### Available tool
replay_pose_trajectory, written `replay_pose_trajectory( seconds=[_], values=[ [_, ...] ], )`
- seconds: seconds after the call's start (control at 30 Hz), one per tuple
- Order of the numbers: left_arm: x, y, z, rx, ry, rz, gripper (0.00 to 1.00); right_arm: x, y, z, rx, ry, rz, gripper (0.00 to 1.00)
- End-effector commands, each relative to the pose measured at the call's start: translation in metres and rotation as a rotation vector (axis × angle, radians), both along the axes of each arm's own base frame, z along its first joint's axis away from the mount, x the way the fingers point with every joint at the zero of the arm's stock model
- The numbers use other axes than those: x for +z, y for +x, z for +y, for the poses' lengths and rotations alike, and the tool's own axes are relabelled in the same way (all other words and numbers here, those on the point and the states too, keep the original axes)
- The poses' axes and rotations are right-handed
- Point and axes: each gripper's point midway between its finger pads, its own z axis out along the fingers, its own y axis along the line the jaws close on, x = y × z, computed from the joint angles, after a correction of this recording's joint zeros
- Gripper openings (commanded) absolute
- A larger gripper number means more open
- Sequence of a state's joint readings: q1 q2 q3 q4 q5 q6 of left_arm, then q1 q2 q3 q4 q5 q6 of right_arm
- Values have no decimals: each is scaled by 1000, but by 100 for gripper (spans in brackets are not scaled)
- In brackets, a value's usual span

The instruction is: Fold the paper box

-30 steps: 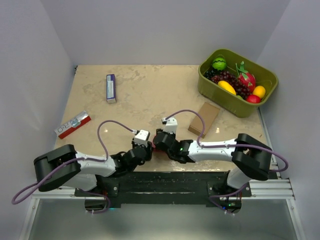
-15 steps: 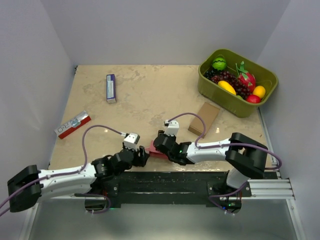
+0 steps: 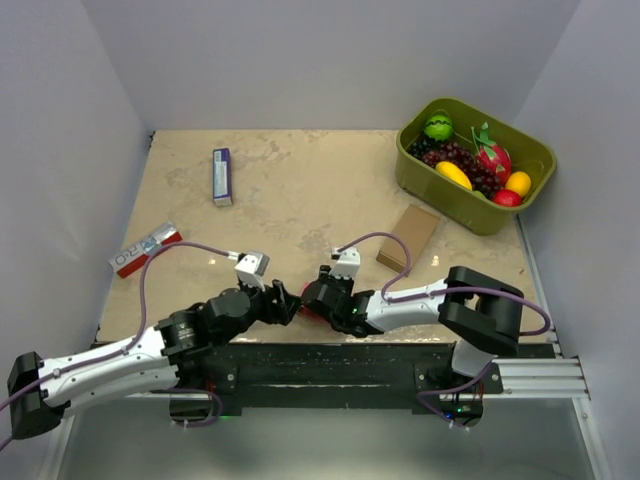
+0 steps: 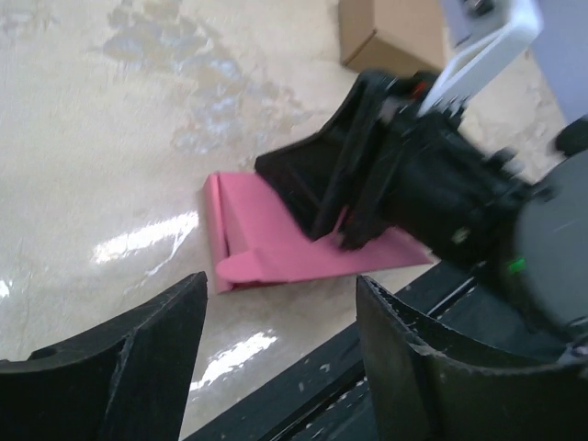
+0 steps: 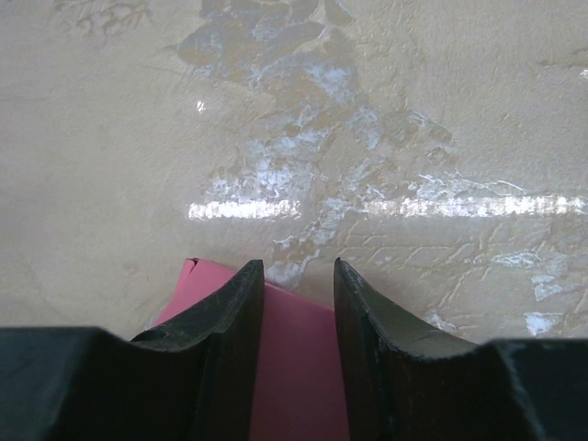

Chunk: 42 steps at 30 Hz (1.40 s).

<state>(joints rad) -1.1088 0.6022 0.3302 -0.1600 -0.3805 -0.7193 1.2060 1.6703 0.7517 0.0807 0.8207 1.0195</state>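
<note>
We take the paper box (image 4: 276, 248) as our marker. It is a flat piece of pink card with one edge folded up, and it lies on the table (image 3: 290, 190) at the near edge.

The left arm (image 3: 110, 360) stretches low toward the paper box from the near left, and the right arm (image 3: 420, 298) reaches it from the right. A green tub (image 3: 450, 205) of fruit stands well beyond the paper box, far to its right. A brown cardboard box (image 3: 408, 238) lies near the paper box, beyond it and to the right. A red-and-white packet (image 3: 146, 249) lies well to its left, and a blue-and-white packet (image 3: 221, 176) lies far beyond it on the left.

The left hand (image 4: 280, 287) hovers just beside the paper box with its fingers spread wide and nothing between them. The right hand (image 5: 296, 266) rests its tips on the paper box with a narrow gap between the fingers. We cannot tell whether they pinch the card.
</note>
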Motion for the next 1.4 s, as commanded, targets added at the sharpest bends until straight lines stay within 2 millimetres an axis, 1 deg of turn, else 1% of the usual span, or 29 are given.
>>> replay_pose_trajectory(
  seconds=[0.0,0.03,0.07,0.1,0.13,0.17,0.2,0.23,0.27,0.3,0.37,0.4,0.47,0.53,0.6,0.63,0.7,0.73,0.77,0.8,0.83,0.9,1.1,1.17,1.2,1.23,1.27,1.33,1.37],
  values=[
    [38,15,-12,17,-28,-69,74,-33,-20,-21,-6,-155,62,40],
    [31,18,-14,16,17,-68,74,-34,-20,-20,-6,-158,63,40],
    [34,22,-17,14,12,-79,74,-35,-21,-20,-5,-160,64,40],
    [32,27,-17,20,20,-81,74,-35,-22,-20,-4,-162,64,40],
    [24,31,-18,16,50,-78,74,-36,-22,-20,-4,-164,65,40],
    [20,31,-22,-6,41,-71,72,-36,-23,-20,-4,-164,67,40],
    [15,41,-21,13,45,-64,71,-36,-23,-19,-5,-164,64,40],
    [2,39,-20,-10,55,-42,68,-35,-23,-20,-6,-163,64,40],
    [3,49,-18,9,29,-47,67,-35,-23,-20,-4,-163,64,40],
    [-6,50,-18,3,31,-31,66,-35,-23,-20,-6,-162,63,40],
    [-15,50,-22,-19,11,-21,64,-35,-24,-20,-5,-162,64,40],
    [-24,49,-24,-30,30,2,63,-36,-24,-20,-5,-162,66,40],
    [-32,42,-31,-78,23,32,61,-37,-24,-21,-6,-166,68,40],
    [-44,34,-34,-104,7,69,61,-37,-24,-19,-5,-163,68,40],
    [-46,29,-33,-101,-31,85,61,-38,-24,-19,-5,-164,68,40],
    [-52,25,-30,-100,-35,94,61,-39,-24,-18,-5,-166,71,40],
    [-52,21,-28,-97,-62,101,61,-40,-24,-20,-9,-170,70,40],
    [-59,17,-25,-99,-62,114,61,-40,-24,-20,-9,-168,72,40],
    [-61,16,-24,-98,-67,118,61,-40,-24,-20,-10,-170,70,40],
    [-71,9,-20,-103,-63,145,61,-41,-24,-20,-10,-175,71,40],
    [-72,8,-21,-107,-75,145,61,-42,-24,-20,-9,-171,73,40],
    [-82,1,-18,-118,-79,166,59,-43,-24,-19,-8,-177,74,40],
    [-108,-11,-7,-126,1,184,54,-44,-25,-19,-10,-175,79,40],
    [-113,-12,-4,-128,31,179,52,-42,-24,-17,-9,-169,76,41],
    [-116,-11,-1,-118,47,179,47,-40,-24,-19,-6,-179,76,42],
    [-117,-11,0,-118,55,177,45,-35,-24,-17,-5,-169,71,43],
    [-121,-12,1,-117,71,180,42,-31,-23,-16,-1,-165,68,47],
    [-124,-12,1,-123,79,178,36,-22,-23,-17,11,-175,63,52],
    [-128,-14,2,-127,95,186,35,-11,-23,-16,13,-154,54,58]
  ],
)
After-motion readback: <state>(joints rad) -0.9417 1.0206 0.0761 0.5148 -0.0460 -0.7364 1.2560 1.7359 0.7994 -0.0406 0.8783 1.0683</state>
